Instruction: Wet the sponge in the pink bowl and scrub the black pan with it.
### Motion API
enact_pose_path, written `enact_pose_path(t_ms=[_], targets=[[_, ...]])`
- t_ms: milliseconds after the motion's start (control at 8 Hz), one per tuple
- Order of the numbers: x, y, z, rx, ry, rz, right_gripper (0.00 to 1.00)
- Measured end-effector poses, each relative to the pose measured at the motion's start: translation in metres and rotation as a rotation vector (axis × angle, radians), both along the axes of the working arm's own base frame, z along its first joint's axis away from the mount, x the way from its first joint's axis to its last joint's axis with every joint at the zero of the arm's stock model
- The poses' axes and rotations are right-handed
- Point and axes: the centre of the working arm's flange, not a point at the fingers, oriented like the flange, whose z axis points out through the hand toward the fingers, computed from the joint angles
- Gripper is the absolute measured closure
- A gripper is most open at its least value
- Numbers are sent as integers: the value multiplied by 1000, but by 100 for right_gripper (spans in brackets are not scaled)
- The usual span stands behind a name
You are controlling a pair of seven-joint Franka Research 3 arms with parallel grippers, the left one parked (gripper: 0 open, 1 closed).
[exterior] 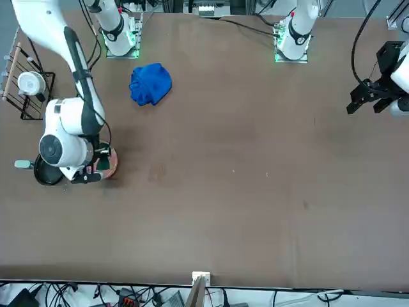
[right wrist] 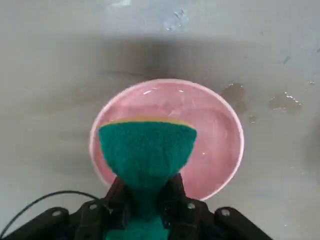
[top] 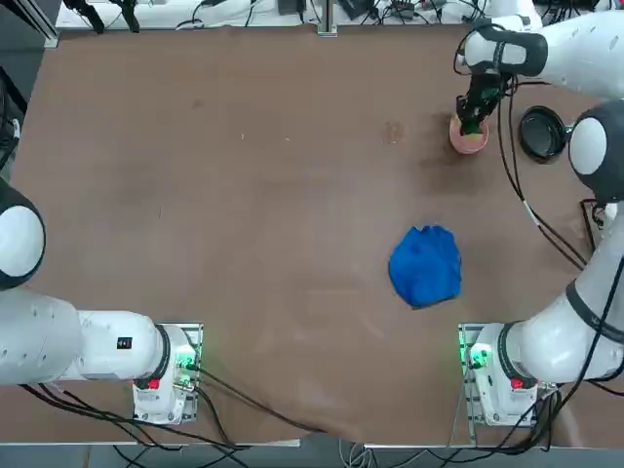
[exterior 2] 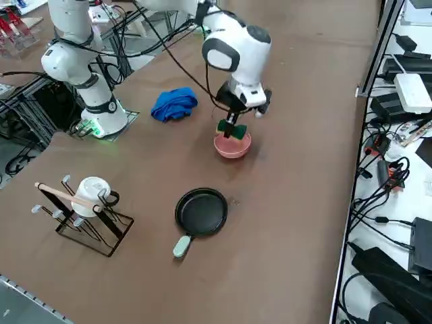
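While the right arm reaches out over the far right part of the brown counter (top: 253,214), its claw (exterior 2: 231,129) hangs pointing down directly above the pink bowl (right wrist: 220,150), pinched tight on the sponge (right wrist: 146,150). From the wrist you can see the two black fingers (right wrist: 172,192) squeezing the sponge at its middle, so the green face fans out wide beyond them with a thin yellow edge showing along the far side. The sponge sits over the bowl's opening; whether its lower end actually touches the inside of the bowl I can't quite tell, though from the side it looks to be just above the rim. A few wet spots glisten on the counter close beside the bowl. The black pan (exterior 2: 201,211) lies flat on the counter near the bowl but apart from it, toward the robot's right edge, its pale handle (exterior 2: 181,246) pointing away from the bowl. A crumpled blue cloth (top: 426,265) rests well apart, nearer the arm's base. A wire rack (exterior 2: 84,219) holding a white mug (exterior 2: 92,191) stands beyond the pan.
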Motion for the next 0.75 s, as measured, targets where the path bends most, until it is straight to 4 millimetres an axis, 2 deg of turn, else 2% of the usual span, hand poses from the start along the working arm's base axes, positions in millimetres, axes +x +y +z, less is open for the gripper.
enact_pose_path(t_ms=[250, 750], targets=[[1, -7, -17, -2, 6, -10, 68], [6, -17, -32, -1, -30, -24, 67]])
